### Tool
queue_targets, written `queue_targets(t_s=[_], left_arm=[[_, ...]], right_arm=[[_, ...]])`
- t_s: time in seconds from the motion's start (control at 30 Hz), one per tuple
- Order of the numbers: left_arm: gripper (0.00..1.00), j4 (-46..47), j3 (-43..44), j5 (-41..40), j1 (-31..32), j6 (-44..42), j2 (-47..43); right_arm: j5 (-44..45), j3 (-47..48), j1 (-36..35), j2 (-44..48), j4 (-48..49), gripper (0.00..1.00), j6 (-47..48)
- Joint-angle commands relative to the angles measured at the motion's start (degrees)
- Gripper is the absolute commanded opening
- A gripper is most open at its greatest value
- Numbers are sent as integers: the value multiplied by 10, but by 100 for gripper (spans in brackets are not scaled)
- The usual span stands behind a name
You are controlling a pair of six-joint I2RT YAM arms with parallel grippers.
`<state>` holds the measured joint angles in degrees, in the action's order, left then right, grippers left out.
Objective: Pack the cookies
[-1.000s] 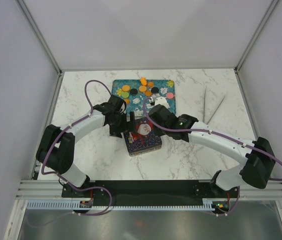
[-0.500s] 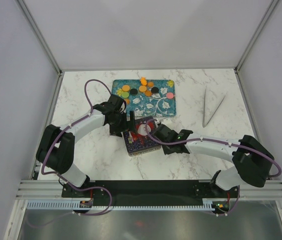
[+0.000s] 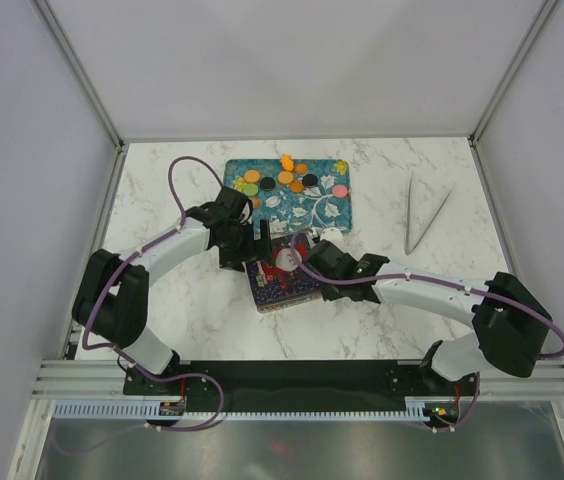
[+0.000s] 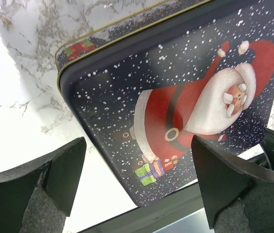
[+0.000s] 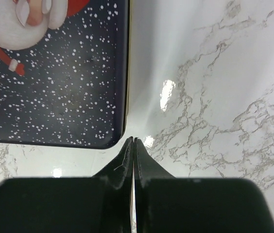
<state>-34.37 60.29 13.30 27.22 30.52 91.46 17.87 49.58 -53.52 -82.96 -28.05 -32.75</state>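
The top view is bright and even, with only soft grey shadows on the table (image 3: 392,200). The right wrist view shows shiny white glare spots on the marble. The left wrist view is washed out white at its left side.

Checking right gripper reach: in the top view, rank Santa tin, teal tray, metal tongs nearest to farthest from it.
1. Santa tin, at the tip of the right gripper.
2. Teal tray, just beyond.
3. Metal tongs, far right.
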Motion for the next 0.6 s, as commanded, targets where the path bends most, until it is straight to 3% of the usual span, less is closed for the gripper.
queue_targets(t_s=[0.0,0.17,0.27,0.43,0.5,0.57], left_arm=[[97,-7,30,-13,-4,-27,-20],[98,-20,60,-8,-10,-33,-59],[99,-30,75,-13,-14,-34,-81],[99,-47,87,-26,-15,-39,-143],[99,-47,84,-28,-15,-41,-175],[99,-47,74,-30,-15,-47,-197]], right_arm=[[-3,24,19,37,-2,2,12],[-19,43,52,74,-17,16,28],[-27,61,69,94,-25,33,37],[-47,86,105,123,-26,66,45],[-43,97,118,138,-24,87,46],[-36,104,123,156,-18,98,45]])
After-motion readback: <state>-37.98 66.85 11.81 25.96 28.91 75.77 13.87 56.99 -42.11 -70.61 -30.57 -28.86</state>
